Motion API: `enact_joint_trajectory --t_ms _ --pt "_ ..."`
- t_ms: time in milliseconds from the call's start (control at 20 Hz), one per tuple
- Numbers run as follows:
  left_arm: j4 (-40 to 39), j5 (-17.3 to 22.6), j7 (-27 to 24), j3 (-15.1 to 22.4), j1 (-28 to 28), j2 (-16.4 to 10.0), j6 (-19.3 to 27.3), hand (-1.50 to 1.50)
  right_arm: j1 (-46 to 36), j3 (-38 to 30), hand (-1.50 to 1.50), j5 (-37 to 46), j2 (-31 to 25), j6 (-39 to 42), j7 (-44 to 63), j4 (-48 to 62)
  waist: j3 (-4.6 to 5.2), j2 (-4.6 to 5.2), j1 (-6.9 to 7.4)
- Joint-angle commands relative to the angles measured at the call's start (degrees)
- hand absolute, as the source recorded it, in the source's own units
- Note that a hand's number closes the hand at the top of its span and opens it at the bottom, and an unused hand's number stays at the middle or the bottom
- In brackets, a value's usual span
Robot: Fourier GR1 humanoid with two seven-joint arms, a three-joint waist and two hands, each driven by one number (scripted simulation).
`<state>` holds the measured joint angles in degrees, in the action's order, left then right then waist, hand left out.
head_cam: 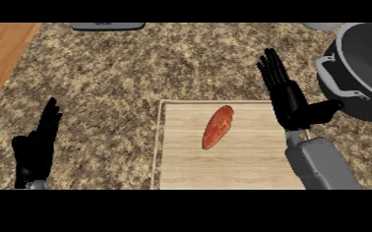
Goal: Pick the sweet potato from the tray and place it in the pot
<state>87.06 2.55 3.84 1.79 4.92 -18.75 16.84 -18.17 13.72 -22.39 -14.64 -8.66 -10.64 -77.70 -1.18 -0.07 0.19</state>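
Nearest the viewer, one grey forearm [320, 166] is showing at the lower right, and it is ending in the black right hand [291, 103]. That hand is hanging open, with its fingers straight and pointing away from the viewer and its thumb sticking out to the right. It is holding nothing. It is sitting over the right edge of the tray, between the sweet potato and the pot.

One pale wooden tray [189, 164] is lying flat on the counter at lower centre. One sweet potato [218, 127], orange-red and long, is lying on the tray's upper middle. It is slanting, with its upper end leaning right, and it is lying apart from both hands.

One dark grey pot [357, 59] is standing at the right edge and is only partly showing. One light grey handle [335, 81] on its rim is facing the right hand, and the thumb is reaching close to the pot's side.

One left hand [33, 150] is resting open near the lower left edge with its fingers up, well apart from the tray.

One speckled brown stone counter [109, 78] is lying under everything. One strip of orange wood [15, 44] is showing at the upper left. One flat grey object [108, 26] is peeking in at the top edge. It is carrying a small dark mark that is too small to read, and no other writing is readable.
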Motion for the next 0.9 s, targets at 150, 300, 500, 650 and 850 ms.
enact_joint_trajectory --t_ms 150,300,500,650,850 --pt "6.24 4.33 -3.08 -1.03 -7.89 1.89 -2.70 0.00 -2.75 -5.73 1.50 -8.07 -9.27 16.89 -0.39 -4.24 1.13 -0.05 -0.72" --pt "6.48 5.07 -2.50 -1.11 -10.13 1.96 -2.92 0.00 -6.01 -2.89 1.50 12.03 -25.75 14.04 -0.60 -2.60 2.98 -1.20 -3.02" --pt "5.92 9.66 -1.75 -2.76 -15.58 2.50 -6.10 0.00 2.34 -4.44 -1.50 14.55 -21.97 12.04 -13.46 3.51 1.14 0.29 -0.80" --pt "3.82 10.89 -2.36 -3.98 -17.07 2.82 -7.26 0.00 7.06 -4.67 -1.50 15.84 -21.07 12.12 -22.32 -2.02 1.18 0.03 -1.06" --pt "1.61 11.34 -1.43 -6.14 -19.04 0.46 -9.29 0.00 9.59 -4.48 -1.50 20.35 -25.84 13.70 -21.96 -5.85 1.22 -0.05 -0.91"
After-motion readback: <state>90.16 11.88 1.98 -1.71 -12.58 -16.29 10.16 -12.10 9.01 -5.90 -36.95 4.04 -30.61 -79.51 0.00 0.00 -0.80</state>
